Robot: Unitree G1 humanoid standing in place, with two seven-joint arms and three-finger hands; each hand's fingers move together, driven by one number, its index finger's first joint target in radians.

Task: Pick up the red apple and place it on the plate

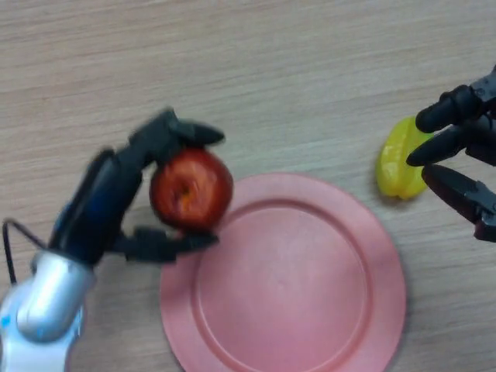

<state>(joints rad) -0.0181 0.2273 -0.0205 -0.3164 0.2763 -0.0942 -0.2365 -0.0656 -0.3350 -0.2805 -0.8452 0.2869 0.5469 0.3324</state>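
Note:
The red apple (191,189) is held in my left hand (116,194), whose fingers curl over its top while the thumb sits under it. It hangs over the left rim of the pink plate (294,271), which lies at the lower middle of the table. My right hand (461,147) shows at the right edge with straight fingers, holding nothing, just right of a yellow fruit.
A yellow star-shaped fruit (399,159) lies on the wooden table right of the plate's upper rim, partly behind my right hand's fingers. Bare wood (256,62) stretches across the far half of the table.

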